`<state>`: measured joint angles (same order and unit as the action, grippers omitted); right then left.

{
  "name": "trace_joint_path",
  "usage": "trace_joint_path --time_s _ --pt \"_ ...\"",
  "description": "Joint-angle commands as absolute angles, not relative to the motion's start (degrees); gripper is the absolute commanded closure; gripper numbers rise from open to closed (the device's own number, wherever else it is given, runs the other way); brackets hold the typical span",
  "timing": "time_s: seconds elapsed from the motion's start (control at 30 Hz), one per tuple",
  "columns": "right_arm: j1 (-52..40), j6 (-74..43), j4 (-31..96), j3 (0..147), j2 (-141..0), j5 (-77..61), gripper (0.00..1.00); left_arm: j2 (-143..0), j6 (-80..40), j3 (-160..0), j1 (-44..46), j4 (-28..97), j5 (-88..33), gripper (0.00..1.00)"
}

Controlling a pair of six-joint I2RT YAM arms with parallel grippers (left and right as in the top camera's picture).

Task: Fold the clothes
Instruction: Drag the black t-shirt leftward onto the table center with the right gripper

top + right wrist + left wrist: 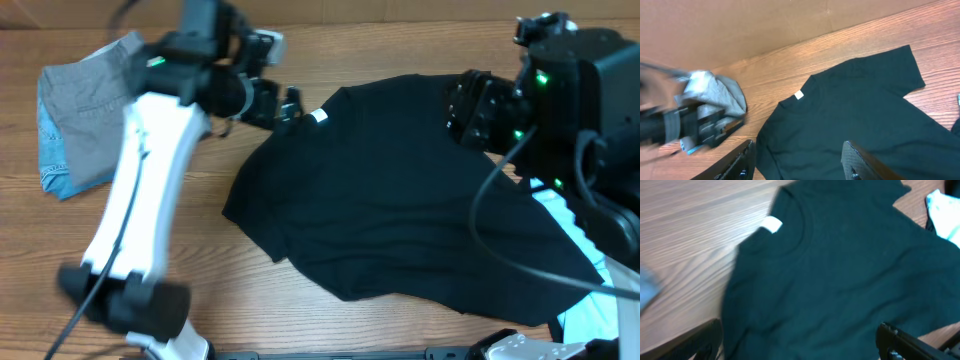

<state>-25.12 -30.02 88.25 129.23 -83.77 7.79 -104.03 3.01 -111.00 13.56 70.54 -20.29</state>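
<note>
A: The left gripper (284, 104)?
B: Jaws released, over the black T-shirt (400, 190), beside its white label (319, 117).
A: The right gripper (797, 160)?
B: Released too, above that shirt, which lies spread across the worktop (260, 300), a light blue T-shirt (572, 222) showing at its right.

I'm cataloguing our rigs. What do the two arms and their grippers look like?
The left arm has a long white link between black joints, with a thin black cable along it. The right arm shows boxy black housings, green lights and a looping black cable. The left gripper and right gripper have black fingers.
</note>
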Motion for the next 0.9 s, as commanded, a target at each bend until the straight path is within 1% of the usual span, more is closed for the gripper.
trace_joint_path --time_s 0.0,0.2,0.23,0.33,0.5,0.6,0.67,0.73,0.77,0.8,0.87 --pt "-24.9 -30.5 89.3 130.1 -83.6 7.9 0.4 -110.9 3.9 -111.3 15.5 66.7 -23.6 0.0" --pt "-24.9 -30.5 93.4 130.0 -83.7 7.9 0.39 -122.7 3.9 -111.3 16.3 57.9 -21.5 0.01" --pt "-24.9 -30.6 93.8 130.0 -83.7 7.9 0.39 -124.5 3.9 -111.3 16.3 56.1 -20.5 0.05" --pt "-24.9 -31.6 94.8 130.0 -83.7 8.1 0.39 -128.8 3.9 -111.3 16.3 51.9 -17.5 0.12" --pt "-24.9 -31.6 95.0 130.0 -83.7 8.1 0.38 -134.8 8.6 -111.3 17.0 48.5 -17.4 0.16" --pt "-24.9 -31.6 95.1 130.0 -83.7 8.1 0.38 -136.4 10.5 -111.3 17.5 46.9 -16.1 0.24" --pt "-24.9 -31.6 95.1 130.0 -83.7 8.1 0.38 -137.1 10.8 -111.3 17.8 46.0 -13.0 0.3" --pt "-24.9 -31.6 95.4 130.0 -83.7 8.1 0.39 -139.2 13.7 -111.3 18.4 45.3 -8.2 0.46" --pt "-24.9 -31.6 95.6 130.0 -83.7 8.1 0.39 -140.5 14.6 -111.3 18.6 45.3 -6.7 0.53" --pt "-24.9 -31.6 95.6 130.0 -83.7 8.1 0.39 -141.2 14.8 -111.3 18.7 45.3 -5.9 0.62" --pt "-24.9 -31.6 95.7 130.0 -83.7 8.3 0.39 -142.3 14.7 -111.3 18.7 45.7 -2.6 0.91"
